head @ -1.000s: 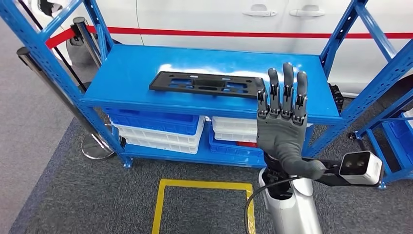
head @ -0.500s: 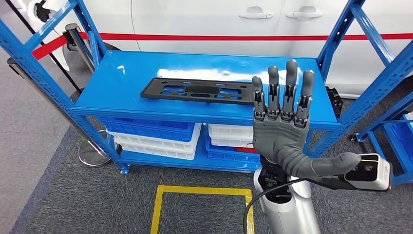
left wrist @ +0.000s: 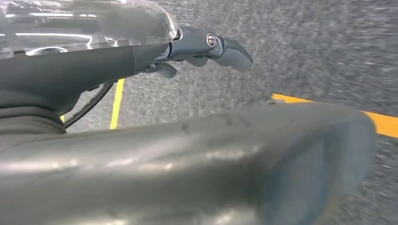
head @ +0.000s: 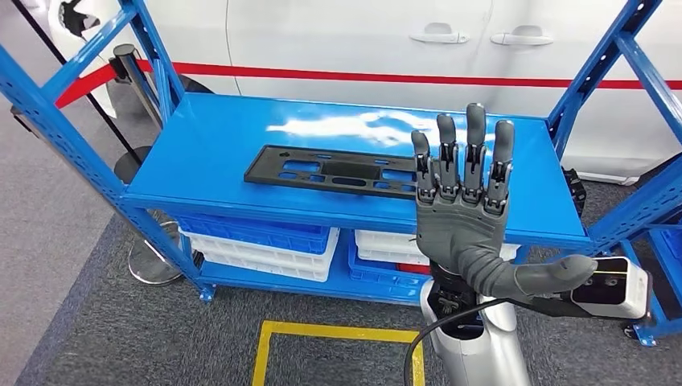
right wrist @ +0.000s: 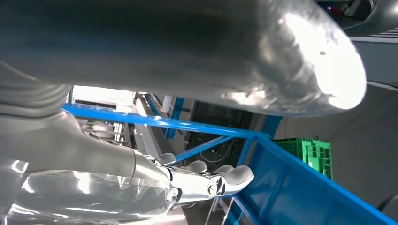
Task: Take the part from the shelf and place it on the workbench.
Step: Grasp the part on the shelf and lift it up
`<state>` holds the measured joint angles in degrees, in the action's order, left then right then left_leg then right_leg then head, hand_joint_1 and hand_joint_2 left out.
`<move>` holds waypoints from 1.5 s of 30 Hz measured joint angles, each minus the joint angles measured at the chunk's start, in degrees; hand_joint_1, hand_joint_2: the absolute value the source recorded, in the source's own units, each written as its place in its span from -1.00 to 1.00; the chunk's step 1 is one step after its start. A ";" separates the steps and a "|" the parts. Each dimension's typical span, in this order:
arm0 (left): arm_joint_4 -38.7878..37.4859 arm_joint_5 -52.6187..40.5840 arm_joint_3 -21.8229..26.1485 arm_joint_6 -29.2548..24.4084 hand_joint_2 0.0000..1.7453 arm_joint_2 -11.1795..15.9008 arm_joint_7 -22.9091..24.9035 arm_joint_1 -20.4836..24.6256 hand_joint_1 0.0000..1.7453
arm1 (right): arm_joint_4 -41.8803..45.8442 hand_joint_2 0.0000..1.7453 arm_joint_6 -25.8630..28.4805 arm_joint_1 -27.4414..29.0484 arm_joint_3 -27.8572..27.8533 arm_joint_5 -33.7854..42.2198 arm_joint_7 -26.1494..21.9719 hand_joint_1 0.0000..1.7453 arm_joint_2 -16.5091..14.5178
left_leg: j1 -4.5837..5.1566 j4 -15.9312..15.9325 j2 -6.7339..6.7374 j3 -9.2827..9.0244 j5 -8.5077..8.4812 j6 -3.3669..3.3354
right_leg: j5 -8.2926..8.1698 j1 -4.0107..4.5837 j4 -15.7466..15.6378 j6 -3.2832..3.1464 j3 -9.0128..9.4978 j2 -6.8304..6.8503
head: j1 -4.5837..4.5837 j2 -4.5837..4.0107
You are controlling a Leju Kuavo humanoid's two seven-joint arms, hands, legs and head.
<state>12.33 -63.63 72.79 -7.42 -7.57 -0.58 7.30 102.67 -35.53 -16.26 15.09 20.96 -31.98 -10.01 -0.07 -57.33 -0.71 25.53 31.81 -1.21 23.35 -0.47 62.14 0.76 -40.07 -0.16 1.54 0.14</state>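
Head view: right hand (head: 460,213) raised in front of the blue shelf (head: 209,141), palm toward the camera, fingers straight and spread, thumb out to the side, holding nothing. Black flat part (head: 331,171) lies on the top shelf board, long side along the front edge. Its right end sits just behind the hand's fingertips as seen from here; whether they touch cannot be told. Blue and white bins (head: 265,241) stacked on the lower level. White car (head: 386,36) with a red stripe behind. Yellow floor marking (head: 338,331) on grey carpet below.

Left wrist view: left hand (left wrist: 206,49) over grey carpet, fingers extended, nothing in them. Yellow line (left wrist: 382,123) on the floor. No shelf here.

Right wrist view: right hand's fingers (right wrist: 225,177) extended near a blue shelf beam (right wrist: 159,123); green crate (right wrist: 312,152) beyond. Part hidden from this angle.

Against half a second ago: whole head picture has shifted, so the camera moved. Hand keeps the same open pose, slightly higher against the shelf edge; part lies as before on the board.
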 joint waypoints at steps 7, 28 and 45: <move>-0.05 0.16 0.06 -0.04 -1.00 0.01 -0.72 0.30 -1.00 | -0.57 -1.00 2.36 -0.28 -0.01 -0.11 1.75 -1.00 0.11 | -0.19 -8.98 0.26 4.24 0.47 2.39 | -0.16 -0.09 -3.32 -2.31 2.87 0.02 | 0.27 0.00; -0.07 0.42 0.50 0.27 -1.00 0.05 -2.46 -0.03 -1.00 | -2.85 -1.00 13.16 2.34 -0.01 -1.44 6.64 -1.00 0.49 | -0.11 -0.25 0.30 7.70 -6.49 -0.51 | 6.27 -0.25 7.91 0.39 0.16 -0.11 | 0.10 0.00; -0.08 -0.11 0.50 0.95 -1.00 0.33 -2.56 0.18 -1.00 | -3.03 1.00 15.19 2.53 0.66 -3.27 8.25 -1.00 1.39 | -1.11 -5.52 0.39 9.94 -4.89 2.88 | 3.11 -0.73 -3.61 -1.03 6.72 -0.05 | 0.39 0.01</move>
<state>12.26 -63.74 73.29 -6.47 -7.25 -3.14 7.48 99.65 -20.34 -13.73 15.75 17.69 -23.74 -8.62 -1.18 -62.85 -0.32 35.46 26.92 1.68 26.45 -1.20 58.53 -0.28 -33.34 -0.21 1.93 0.15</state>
